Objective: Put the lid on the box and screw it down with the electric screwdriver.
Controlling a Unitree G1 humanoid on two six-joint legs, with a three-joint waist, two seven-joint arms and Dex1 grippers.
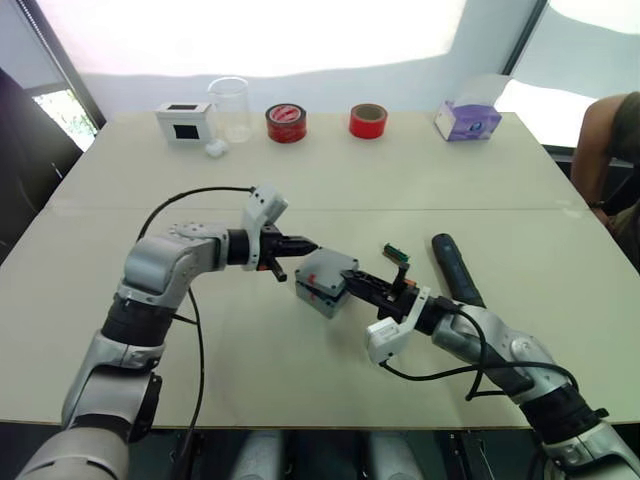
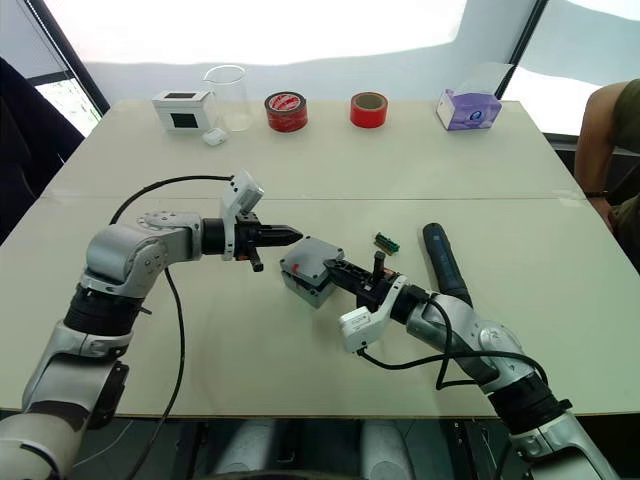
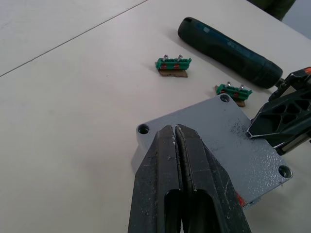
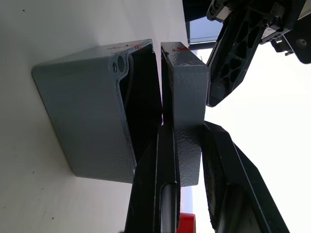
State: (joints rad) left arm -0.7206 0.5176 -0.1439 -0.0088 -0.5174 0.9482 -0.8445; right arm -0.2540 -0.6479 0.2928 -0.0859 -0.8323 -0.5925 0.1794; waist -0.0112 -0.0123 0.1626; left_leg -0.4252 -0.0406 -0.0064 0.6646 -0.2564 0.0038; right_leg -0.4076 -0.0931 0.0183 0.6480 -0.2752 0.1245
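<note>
Grey lid [image 4: 183,97]: rigid, textured cover w/ corner screw holes; looks light and stiff, prob. not fragile. Best held by its edges, as now, leaving the flat face and corner holes free.
Lid position: over the box [image 4: 87,116], near mid-table. Right wrist view shows a gap btw. lid and box rim on one side, so it's tilted/ajar, not seated flush.
Box: deep grey enclosure sitting on the table [image 1: 330,180]; dark interior visible thru the gap, contents too hidden to tell. Light enough to skid if pushed sideways, judging by build.
Right gripper [image 1: 352,283]: fingers part-open to the lid's thickness, pinching the lid edge btw. them, one finger below in the gap, one on top.
Left gripper [image 3: 176,145]: fingers pressed together, holding nothing; closed tip over the lid's top face near one corner. Touching or just above: can't tell.
Electric screwdriver [image 1: 457,268]: long dark cylinder lying flat on the table, beside the right forearm, apart from the box. Smooth and round, so could roll; grip mid-body.
Other bits: two small green terminal blocks [image 3: 173,64] on the table btw. box and driver.
Judgement: lid needs corners lined up w/ box posts before release; paint is textured, so slip risk seems low.
</note>
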